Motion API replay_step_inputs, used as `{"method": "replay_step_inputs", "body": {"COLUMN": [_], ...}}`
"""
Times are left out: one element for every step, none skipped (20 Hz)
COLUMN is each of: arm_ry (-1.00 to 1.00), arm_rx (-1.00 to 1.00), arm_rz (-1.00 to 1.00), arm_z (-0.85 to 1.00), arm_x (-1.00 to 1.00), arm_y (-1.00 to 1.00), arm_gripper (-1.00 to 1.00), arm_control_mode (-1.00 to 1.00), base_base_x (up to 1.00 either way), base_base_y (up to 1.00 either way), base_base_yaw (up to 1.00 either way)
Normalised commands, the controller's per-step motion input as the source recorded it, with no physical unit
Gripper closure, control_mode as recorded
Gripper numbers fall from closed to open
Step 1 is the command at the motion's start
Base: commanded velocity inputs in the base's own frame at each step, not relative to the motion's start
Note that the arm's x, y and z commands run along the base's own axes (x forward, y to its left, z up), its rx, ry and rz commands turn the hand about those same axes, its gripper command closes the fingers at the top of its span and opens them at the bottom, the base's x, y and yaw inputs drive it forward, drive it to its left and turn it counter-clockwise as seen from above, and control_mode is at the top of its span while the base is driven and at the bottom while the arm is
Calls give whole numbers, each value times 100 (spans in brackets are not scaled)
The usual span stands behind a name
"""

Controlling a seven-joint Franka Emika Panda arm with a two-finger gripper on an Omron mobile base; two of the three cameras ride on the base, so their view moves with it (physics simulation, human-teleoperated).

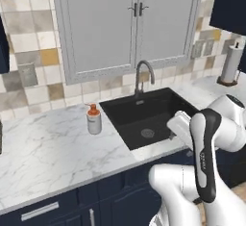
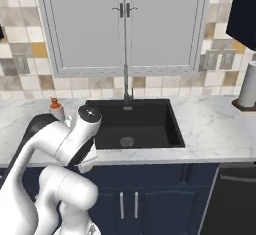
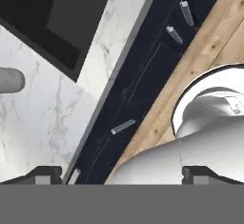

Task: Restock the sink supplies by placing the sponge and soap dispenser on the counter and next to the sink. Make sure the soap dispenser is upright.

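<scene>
The soap dispenser (image 1: 94, 119), a grey-white bottle with an orange pump, stands upright on the marble counter (image 1: 43, 148) just left of the black sink (image 1: 144, 117). It also peeks out behind my arm (image 2: 56, 107). In the hand view a grey rounded body (image 3: 9, 81), likely that bottle, lies at the left edge on the counter (image 3: 43, 123) near the sink corner (image 3: 57, 32). My gripper (image 3: 123, 174) is open, its fingertips (image 3: 45, 174) wide apart with nothing between them. It points down at the counter's front edge and the cabinets. The green sponge is out of view.
A gooseneck faucet (image 1: 142, 75) rises behind the sink. A paper towel roll (image 1: 231, 64) stands at the far right of the counter. Navy cabinets with metal handles (image 3: 123, 126) sit below, above a wooden floor (image 3: 209, 46). My folded arm (image 1: 206, 157) stands in front of the sink.
</scene>
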Motion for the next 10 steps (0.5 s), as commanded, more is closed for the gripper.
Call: {"method": "replay_step_inputs", "body": {"arm_ry": [0, 0, 0, 0, 0, 0, 0, 0, 0, 0], "arm_rx": [0, 0, 0, 0, 0, 0, 0, 0, 0, 0], "arm_rz": [0, 0, 0, 0, 0, 0, 0, 0, 0, 0], "arm_z": [0, 0, 0, 0, 0, 0, 0, 0, 0, 0], "arm_x": [0, 0, 0, 0, 0, 0, 0, 0, 0, 0], "arm_y": [0, 0, 0, 0, 0, 0, 0, 0, 0, 0], "arm_gripper": [-100, -100, -100, -100, -100, -100, -100, -100, -100, -100], "arm_control_mode": [100, 100, 100, 100, 100, 100, 100, 100, 100, 100], "base_base_x": [-100, -94, -81, -71, -57, -44, -30, -25, -15, -8], "base_base_y": [0, 0, 0, 0, 0, 0, 0, 0, 0, 0], "base_base_yaw": [-67, -73, -77, -80, -84, -86, -89, -90, -90, -91]}}
